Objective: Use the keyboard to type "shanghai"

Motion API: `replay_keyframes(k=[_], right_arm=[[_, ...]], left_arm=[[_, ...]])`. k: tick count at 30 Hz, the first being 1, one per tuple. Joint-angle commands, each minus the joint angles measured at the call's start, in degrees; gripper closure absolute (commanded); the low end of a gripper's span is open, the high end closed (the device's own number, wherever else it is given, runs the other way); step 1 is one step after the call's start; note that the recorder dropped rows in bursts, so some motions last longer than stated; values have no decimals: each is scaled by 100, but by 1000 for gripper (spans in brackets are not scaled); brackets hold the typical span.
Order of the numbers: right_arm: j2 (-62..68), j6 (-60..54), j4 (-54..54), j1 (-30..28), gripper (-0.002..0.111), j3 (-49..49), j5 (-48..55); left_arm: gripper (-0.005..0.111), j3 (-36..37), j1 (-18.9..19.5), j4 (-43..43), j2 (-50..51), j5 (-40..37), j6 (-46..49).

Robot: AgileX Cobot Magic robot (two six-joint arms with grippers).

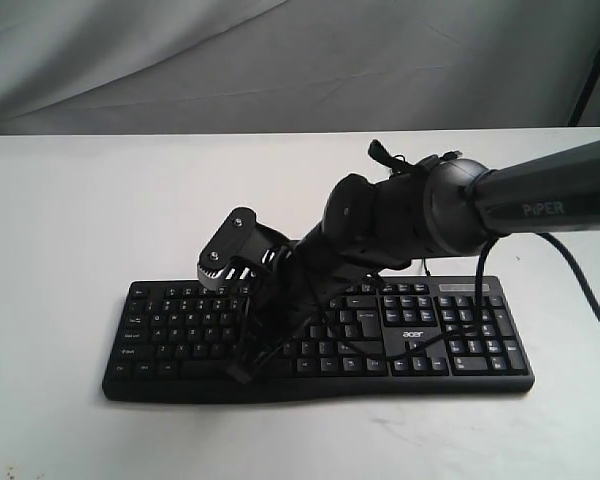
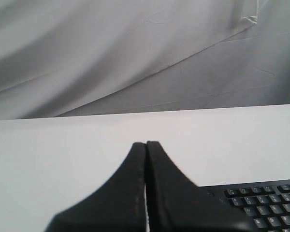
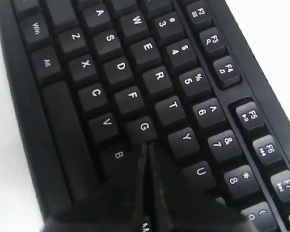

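Observation:
The wide black keyboard (image 1: 170, 335) lies on the white table, its "acer" logo (image 1: 412, 333) right of centre. My right arm reaches in from the right across the keyboard. Its gripper (image 1: 242, 372) is shut, tips down on the letter keys. In the right wrist view the shut right gripper (image 3: 147, 144) sits where the H key would be, just past G (image 3: 144, 127), between B (image 3: 118, 155) and Y (image 3: 186, 137); the key under it is hidden. My left gripper (image 2: 146, 143) is shut on nothing, off the end of the keyboard (image 2: 261, 203) over bare table. It does not show in the exterior view.
The white table (image 1: 70, 220) extends on all sides of the keyboard. A grey cloth backdrop (image 1: 280, 60) hangs behind it. A dark stand leg (image 1: 592, 65) shows at the far right. Black cables from the right arm (image 1: 570, 265) trail over the number pad side.

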State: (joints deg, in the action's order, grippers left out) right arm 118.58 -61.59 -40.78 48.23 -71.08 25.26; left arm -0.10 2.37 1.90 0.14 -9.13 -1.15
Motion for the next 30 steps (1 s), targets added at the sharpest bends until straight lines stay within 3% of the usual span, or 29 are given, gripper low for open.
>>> replay_keyframes(k=[1, 23, 30], right_arm=[[1, -109, -82, -26, 108, -32, -108], [-2, -250, -226, -26, 108, -57, -226], [-27, -198, -156, 133, 108, -1006, 322]], left_arm=[[107, 10, -37, -11, -14, 31, -15], [107, 10, -37, -11, -14, 31, -15], [107, 10, -37, -11, -14, 31, -15]])
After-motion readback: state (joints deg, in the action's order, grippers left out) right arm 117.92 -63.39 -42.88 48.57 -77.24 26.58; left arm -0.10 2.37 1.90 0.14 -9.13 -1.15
